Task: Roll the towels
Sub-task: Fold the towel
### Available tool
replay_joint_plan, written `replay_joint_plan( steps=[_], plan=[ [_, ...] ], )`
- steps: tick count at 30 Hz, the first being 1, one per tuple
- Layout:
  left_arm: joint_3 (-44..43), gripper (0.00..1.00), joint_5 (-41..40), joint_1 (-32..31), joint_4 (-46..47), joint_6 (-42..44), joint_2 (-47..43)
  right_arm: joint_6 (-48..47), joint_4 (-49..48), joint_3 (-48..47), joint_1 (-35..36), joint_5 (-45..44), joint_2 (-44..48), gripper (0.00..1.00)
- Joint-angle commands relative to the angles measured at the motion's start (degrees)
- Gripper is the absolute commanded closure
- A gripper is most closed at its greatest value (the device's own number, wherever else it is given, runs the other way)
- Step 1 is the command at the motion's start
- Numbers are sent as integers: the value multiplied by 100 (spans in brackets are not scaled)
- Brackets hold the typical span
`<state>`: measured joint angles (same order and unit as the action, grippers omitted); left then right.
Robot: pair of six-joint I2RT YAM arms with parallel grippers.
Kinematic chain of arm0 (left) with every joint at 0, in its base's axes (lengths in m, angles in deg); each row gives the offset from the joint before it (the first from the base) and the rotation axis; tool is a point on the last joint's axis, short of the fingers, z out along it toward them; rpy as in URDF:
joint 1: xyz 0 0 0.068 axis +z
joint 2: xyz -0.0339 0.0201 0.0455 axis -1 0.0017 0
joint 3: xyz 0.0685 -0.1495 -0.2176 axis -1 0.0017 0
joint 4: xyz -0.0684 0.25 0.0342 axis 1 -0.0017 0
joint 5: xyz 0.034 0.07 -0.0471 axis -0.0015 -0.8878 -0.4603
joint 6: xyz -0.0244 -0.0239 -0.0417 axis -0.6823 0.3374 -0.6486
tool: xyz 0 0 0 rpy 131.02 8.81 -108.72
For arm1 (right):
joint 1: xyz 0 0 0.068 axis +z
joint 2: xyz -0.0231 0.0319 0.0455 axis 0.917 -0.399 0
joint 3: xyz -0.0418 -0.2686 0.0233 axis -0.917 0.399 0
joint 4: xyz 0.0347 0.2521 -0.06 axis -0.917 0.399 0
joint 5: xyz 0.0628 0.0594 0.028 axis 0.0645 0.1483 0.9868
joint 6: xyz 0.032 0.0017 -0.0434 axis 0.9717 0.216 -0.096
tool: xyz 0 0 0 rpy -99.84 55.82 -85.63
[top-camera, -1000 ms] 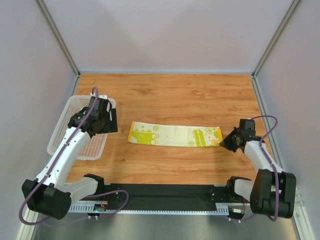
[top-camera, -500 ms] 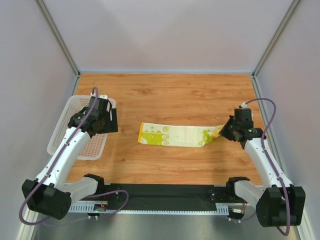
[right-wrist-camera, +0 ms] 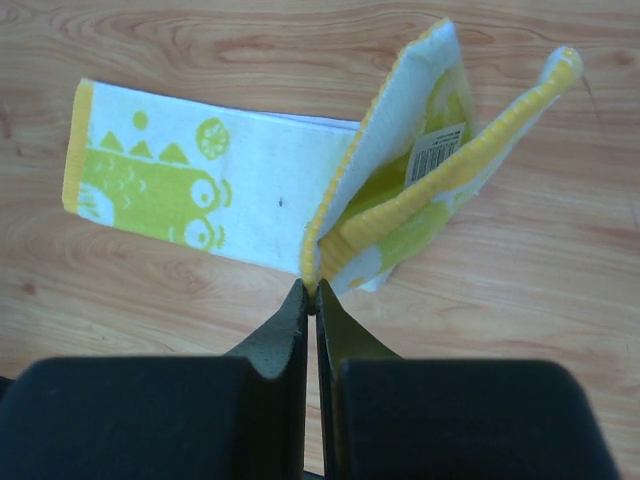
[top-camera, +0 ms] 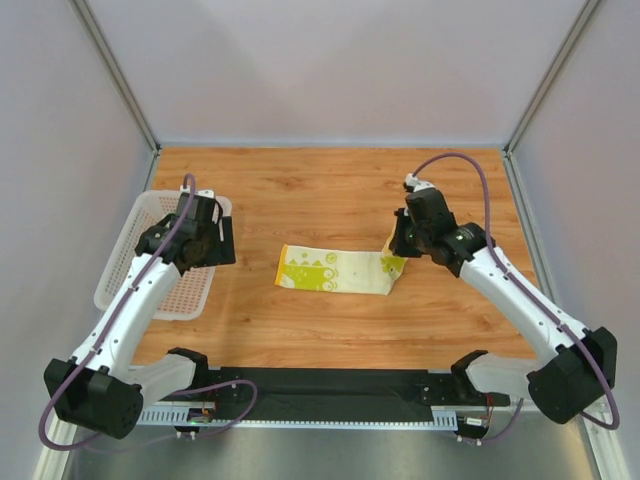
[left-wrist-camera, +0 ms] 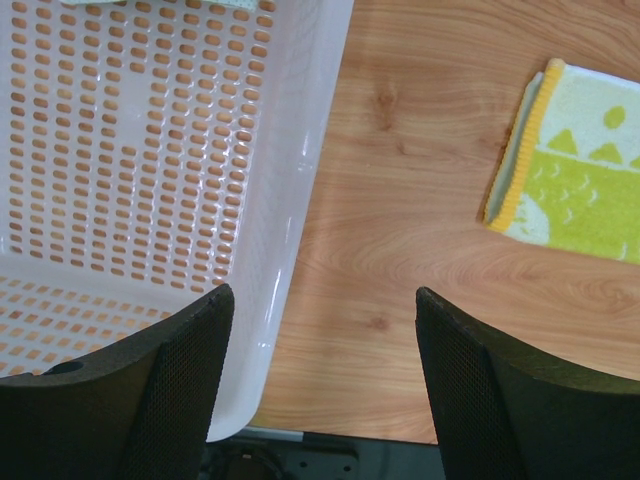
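Operator: Status of right gripper [right-wrist-camera: 312, 295]?

Technician: Clenched. Its jaws meet on the yellow hem of the yellow and lime-green towel [top-camera: 335, 272], at the end farthest from the basket [top-camera: 120, 262]. That end is lifted off the table [top-camera: 330, 190] and folded back toward the basket. In the right wrist view the raised flap stands up in two layers. A barcode label [right-wrist-camera: 435, 150] shows on its inner face.

Operator: Position of the rest of the towel?

Technician: It lies flat on the table as a long strip to the right of the basket, and does not touch it. The end nearest the basket carries the lime-green band with white patches and a yellow edge. The left wrist view shows that end on bare wood, apart from the basket wall.

Operator: Status of left gripper [left-wrist-camera: 320, 300]?

Technician: Released. The fingers stand wide apart and hold nothing. It hovers above the right rim of the basket. One finger is over the perforated floor and the other over the table beside it.

Operator: Dark green towel?

Technician: I cannot locate it in any view.
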<state>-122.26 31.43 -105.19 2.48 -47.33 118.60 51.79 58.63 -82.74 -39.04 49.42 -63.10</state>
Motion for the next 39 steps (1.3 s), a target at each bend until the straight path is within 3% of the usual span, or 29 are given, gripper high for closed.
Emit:
replay_joint_plan(
  steps=[1,14,22,39],
  plan=[
    [4,21,39,70,80,91,-14,-511,255,-570,472,-111,-389,100],
    [4,21,30,140,36,82,13,-855,589,-1801,1667,-164,-1752,100],
    [13,21,4,158,27,82,4,-864,625,-2311,1923,-146,-2648,100],
    [13,21,21,193,19,91,30,-794,625,-3216,2353,-41,-3678,100]
  ],
)
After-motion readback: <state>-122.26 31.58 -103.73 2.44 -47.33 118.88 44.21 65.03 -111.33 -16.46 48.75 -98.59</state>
